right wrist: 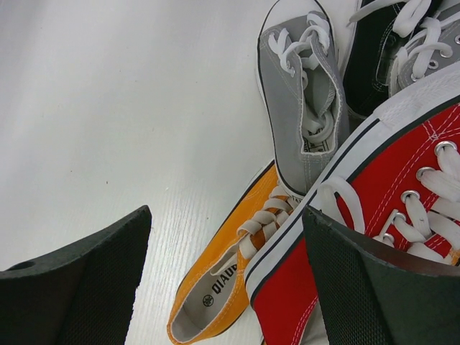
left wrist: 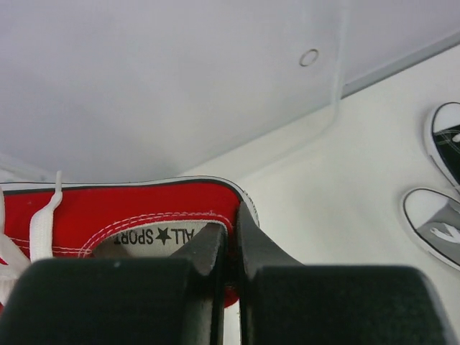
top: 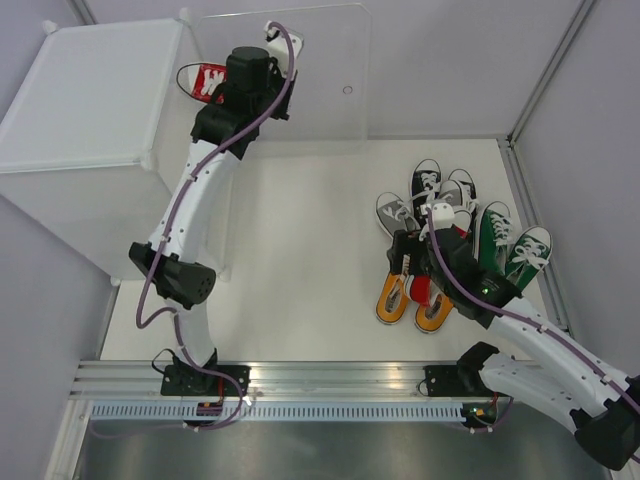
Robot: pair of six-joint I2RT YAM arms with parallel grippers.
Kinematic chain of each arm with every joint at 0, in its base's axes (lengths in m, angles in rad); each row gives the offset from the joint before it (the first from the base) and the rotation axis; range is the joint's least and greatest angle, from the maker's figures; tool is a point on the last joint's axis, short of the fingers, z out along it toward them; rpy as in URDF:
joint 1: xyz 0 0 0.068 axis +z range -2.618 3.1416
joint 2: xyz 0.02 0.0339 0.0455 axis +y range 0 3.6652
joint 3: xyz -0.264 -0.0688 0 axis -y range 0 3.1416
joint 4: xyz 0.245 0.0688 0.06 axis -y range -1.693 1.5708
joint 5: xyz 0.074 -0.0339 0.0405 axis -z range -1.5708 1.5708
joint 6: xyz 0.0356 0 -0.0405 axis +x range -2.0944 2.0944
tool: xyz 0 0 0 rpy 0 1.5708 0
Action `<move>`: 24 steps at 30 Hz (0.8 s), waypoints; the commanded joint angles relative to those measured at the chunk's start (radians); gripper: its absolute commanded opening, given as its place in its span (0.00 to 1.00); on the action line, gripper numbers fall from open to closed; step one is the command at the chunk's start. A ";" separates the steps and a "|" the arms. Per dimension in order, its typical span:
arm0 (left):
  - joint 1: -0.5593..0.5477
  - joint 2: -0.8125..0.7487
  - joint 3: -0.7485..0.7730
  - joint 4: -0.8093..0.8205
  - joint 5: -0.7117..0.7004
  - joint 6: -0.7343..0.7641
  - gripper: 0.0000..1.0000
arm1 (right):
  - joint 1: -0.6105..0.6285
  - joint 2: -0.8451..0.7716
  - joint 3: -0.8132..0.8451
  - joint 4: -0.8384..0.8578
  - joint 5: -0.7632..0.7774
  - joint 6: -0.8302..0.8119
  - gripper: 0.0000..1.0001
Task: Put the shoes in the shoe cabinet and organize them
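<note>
Our left end effector, pinching the heel collar of the red shoe beside the clear door, should carry it level and toe-first into the shoe cabinet, while our right end effector hangs spread over the other shoes piled on the counter.

Upper left of the top view: large translucent white shoe cabinet with round corner connectors, clear door panel with a small hole standing open toward the upper middle. Just at the open side, between box and door: one red sneaker, white laces up, toe to the left. Middle right, in a loose heap: orange pair lowest, second red sneaker partly over it, grey sneakers and black sneaker above, green pair at the right.
</note>
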 commanded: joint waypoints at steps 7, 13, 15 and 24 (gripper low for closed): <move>0.153 0.094 0.120 0.159 0.123 0.186 0.02 | 0.001 0.041 -0.012 0.041 -0.034 -0.007 0.89; 0.219 0.137 0.120 0.259 0.083 0.222 0.02 | 0.001 0.072 -0.015 0.044 -0.055 -0.009 0.88; 0.237 0.145 0.120 0.279 0.077 0.240 0.02 | 0.002 0.078 -0.018 0.047 -0.066 -0.011 0.89; 0.279 0.176 0.120 0.371 0.022 0.301 0.04 | 0.001 0.112 -0.018 0.052 -0.091 -0.017 0.88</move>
